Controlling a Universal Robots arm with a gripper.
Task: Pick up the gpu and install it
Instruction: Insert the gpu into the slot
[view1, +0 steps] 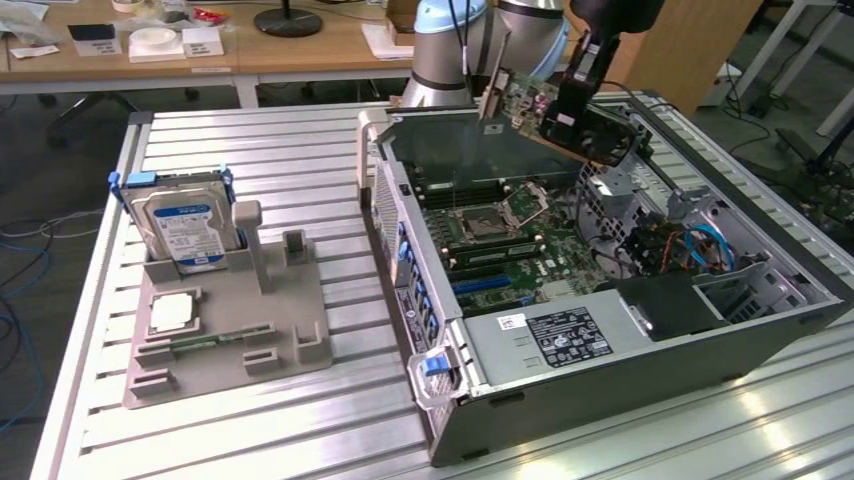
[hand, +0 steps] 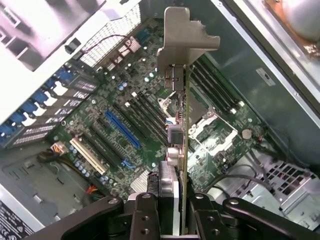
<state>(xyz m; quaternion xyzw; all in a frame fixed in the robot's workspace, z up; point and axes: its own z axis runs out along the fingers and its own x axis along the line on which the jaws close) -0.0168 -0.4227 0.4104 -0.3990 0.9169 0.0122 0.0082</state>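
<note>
Two fingers (hand: 145, 212) are closed partway on the gpu (hand: 184, 125), one pressing each flat face, so we see the card edge-on running straight out from between them. Its greyish metal end bracket (hand: 186, 30) sits at the end farthest from the fingers.

In the exterior view the gpu hangs tilted in the air over the rear corner of the open computer case (view1: 747, 330), touching nothing but the fingers. Below the fingers lies the motherboard (view1: 501, 240). Its long blue slot (hand: 121, 129) lies off to one side of the card's edge rather than under it, as far as we can judge.

We judge the card light and stiff, so it should not sag in this hold. We also judge it fragile: the faces carry small soldered parts, and the contact edge should not be scraped or knocked. The faces look uneven, and the hold is near the middle of the card's length, but the free length could still lever or swivel the card if the bracket caught on the case wall. A hold on bare board, clear of the raised parts and the contact edge, seems soundest to us, and this one appears to sit close beside a raised block of components.

Well apart from the fingers, on the worktop (view1: 267, 140), stand the hard drive (view1: 187, 225) and the processor chip (view1: 174, 312) in a grey holder (view1: 287, 310).
</note>
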